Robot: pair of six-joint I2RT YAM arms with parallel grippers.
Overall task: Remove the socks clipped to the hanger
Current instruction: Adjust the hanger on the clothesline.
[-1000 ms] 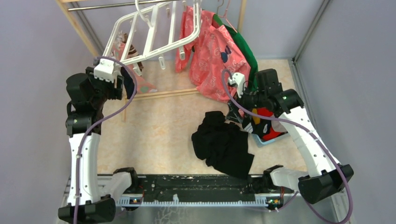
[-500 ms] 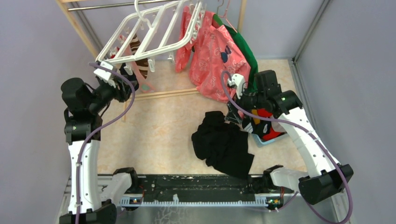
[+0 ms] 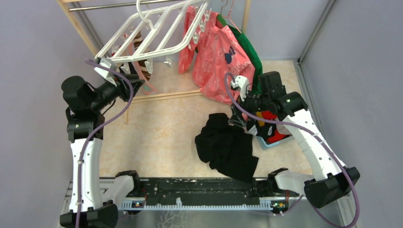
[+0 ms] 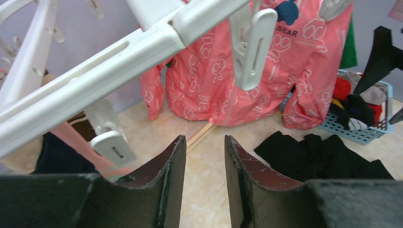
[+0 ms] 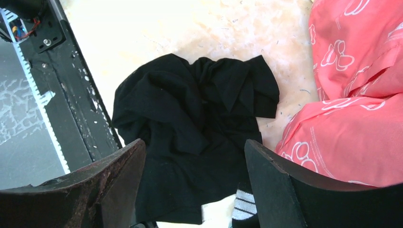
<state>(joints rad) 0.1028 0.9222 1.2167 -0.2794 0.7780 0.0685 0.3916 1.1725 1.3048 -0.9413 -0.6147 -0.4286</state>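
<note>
Hanging tilted at the back left of the worktop (image 3: 166,137), the white hanger (image 4: 119,61) carries the socks (image 4: 71,142) clipped under its left end. A pale pink one, a dark one and a brown striped one show beneath the bars in the left wrist view. The left tool (image 4: 203,141) is raised just under the hanger's near bar, its fingers a little apart with nothing between them, close to a dangling white clip (image 4: 111,145) that sits beside the pink sock. Behind it hangs a pink shirt (image 4: 228,80) printed with white outlines; the letters "BEAR" can be read near its top, and whatever precedes them is cut off by another clip. A green garment (image 3: 247,47) hangs just behind the shirt. The right tool (image 5: 195,152) hovers over a black cloth (image 5: 190,109) heaped on the worktop, fingers wide apart and gripping nothing. A light blue basket (image 4: 354,134) near the right tool holds red and black items.
</note>
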